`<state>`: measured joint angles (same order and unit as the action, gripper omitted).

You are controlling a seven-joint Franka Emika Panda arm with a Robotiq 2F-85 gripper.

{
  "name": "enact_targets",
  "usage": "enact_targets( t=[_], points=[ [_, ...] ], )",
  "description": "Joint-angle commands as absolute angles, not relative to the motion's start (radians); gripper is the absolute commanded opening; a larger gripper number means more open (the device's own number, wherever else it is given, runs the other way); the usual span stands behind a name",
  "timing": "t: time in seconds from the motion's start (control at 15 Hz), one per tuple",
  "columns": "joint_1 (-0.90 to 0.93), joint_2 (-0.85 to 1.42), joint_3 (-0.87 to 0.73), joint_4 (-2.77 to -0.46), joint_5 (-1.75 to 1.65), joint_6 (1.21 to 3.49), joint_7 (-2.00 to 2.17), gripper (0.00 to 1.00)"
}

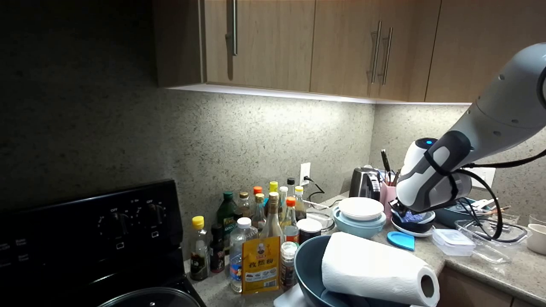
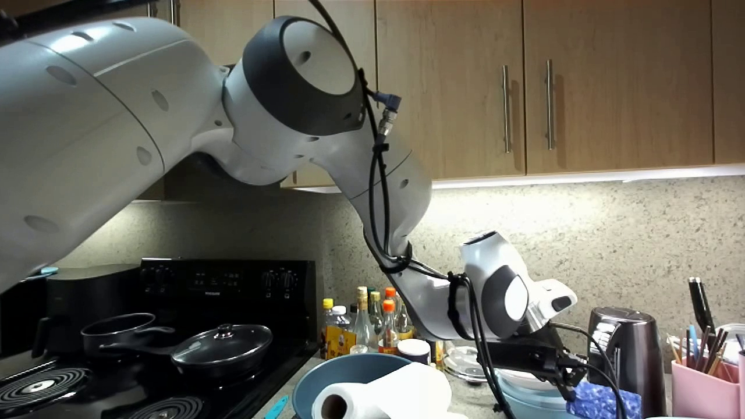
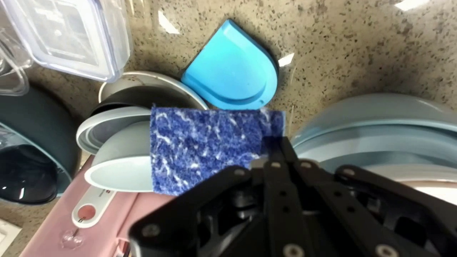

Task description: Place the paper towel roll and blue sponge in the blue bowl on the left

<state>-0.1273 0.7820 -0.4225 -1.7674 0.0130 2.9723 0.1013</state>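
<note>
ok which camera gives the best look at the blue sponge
Wrist view: the blue sponge shows large, its white-streaked face mostly uncovered, the jaws hiding only part. In an exterior view the blue sponge looks smaller, low in the picture; in an exterior view the blue sponge is just a small patch.

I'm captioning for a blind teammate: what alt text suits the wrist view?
A black gripper holds the blue sponge by one end above a speckled counter, with stacked pale bowls at picture right and more bowls at left.
</note>
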Motion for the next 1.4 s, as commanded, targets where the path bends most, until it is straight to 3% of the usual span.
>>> enact_targets(
  t=[0.0,0.33,0.6,1.0,1.33],
  points=[
    [0.094,0.715,-0.643,-1.918,-0.051,3.05,0.255,0.0],
    [0.427,0.737,-0.948,-2.026,-0.061,3.062,0.367,0.0],
    [0.555,0.712,-1.03,-2.097,-0.045,3.064,0.353,0.0],
    [0.433,0.454,-0.827,-2.218,-0.063,3.218,0.168,0.0],
    [0.275,0.252,-0.618,-2.302,-0.083,3.162,0.064,0.0]
  ],
)
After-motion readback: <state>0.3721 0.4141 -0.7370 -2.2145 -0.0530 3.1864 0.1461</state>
